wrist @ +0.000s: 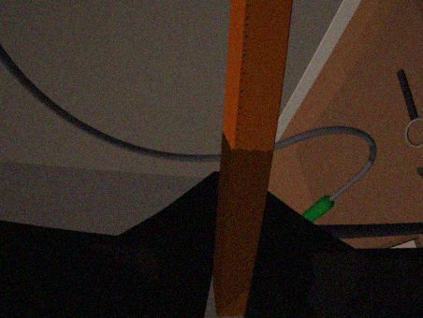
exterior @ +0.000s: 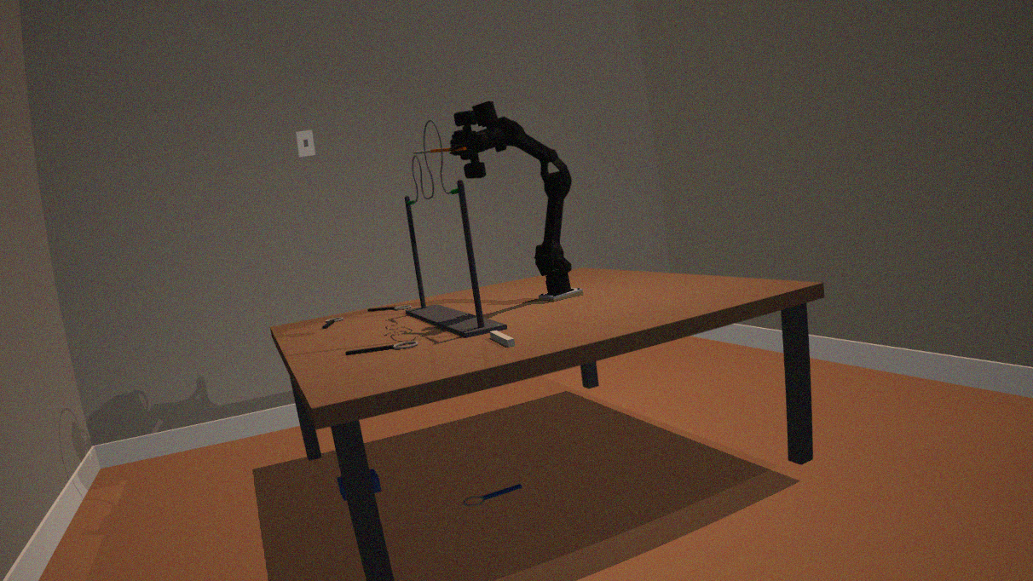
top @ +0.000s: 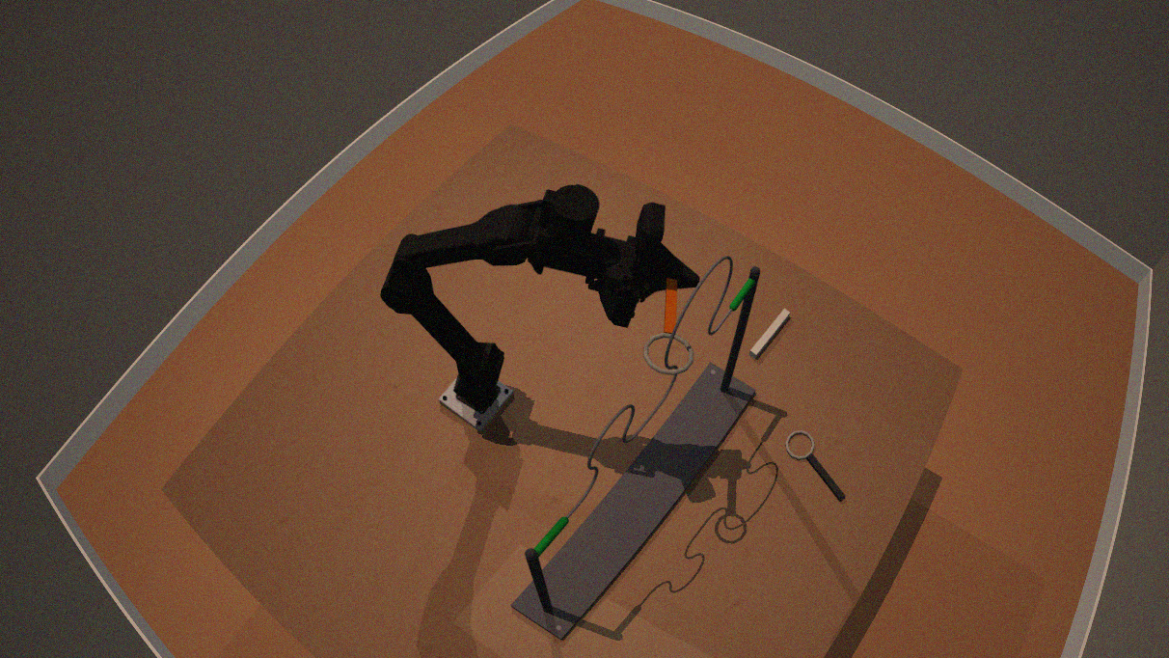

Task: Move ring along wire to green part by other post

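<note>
My gripper (top: 673, 280) (exterior: 463, 148) (wrist: 227, 182) is shut on the orange handle (top: 669, 311) (exterior: 441, 150) (wrist: 262, 84). The ring (top: 645, 351) hangs off the handle's far end, away from both posts, around the wire at the lower end of the tall loop's left side in the top view. Any ring-wire contact is unclear. The grey wire (top: 600, 431) (exterior: 430, 121) (wrist: 187, 157) passes behind the handle in the wrist view. Green parts (top: 742, 293) (top: 551, 535) adjoin the right post (top: 739, 340) and the left post (top: 539, 582). The ring is outside the wrist view.
The posts stand on a grey base plate (top: 605, 523). A white block (top: 770, 333) (exterior: 502, 337) lies beside it near the right post. A loose ring with a dark handle (top: 827, 479) (exterior: 372, 350) lies on the table. The tall wire loop rises close to my fingers.
</note>
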`<control>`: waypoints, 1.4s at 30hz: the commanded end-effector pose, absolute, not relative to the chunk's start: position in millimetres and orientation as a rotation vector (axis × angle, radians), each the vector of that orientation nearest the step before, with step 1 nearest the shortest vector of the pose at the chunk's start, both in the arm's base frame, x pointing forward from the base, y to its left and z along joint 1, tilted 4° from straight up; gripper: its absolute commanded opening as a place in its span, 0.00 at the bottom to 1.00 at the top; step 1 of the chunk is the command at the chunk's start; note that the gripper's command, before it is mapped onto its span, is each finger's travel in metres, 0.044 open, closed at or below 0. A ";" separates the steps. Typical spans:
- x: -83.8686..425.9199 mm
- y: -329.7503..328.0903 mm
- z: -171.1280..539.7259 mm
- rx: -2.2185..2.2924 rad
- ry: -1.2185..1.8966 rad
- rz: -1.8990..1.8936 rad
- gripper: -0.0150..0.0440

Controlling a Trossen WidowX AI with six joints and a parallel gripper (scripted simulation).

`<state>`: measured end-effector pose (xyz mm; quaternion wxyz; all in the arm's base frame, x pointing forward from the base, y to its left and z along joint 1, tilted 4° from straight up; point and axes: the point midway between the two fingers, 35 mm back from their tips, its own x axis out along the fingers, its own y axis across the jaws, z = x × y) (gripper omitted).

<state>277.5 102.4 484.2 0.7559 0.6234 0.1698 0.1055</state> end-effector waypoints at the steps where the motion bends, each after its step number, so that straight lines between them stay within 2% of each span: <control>1: 276.3 101.4 487.8 1.331 0.359 0.226 0.00; 42: 277.1 96.2 474.6 0.954 0.390 0.090 0.00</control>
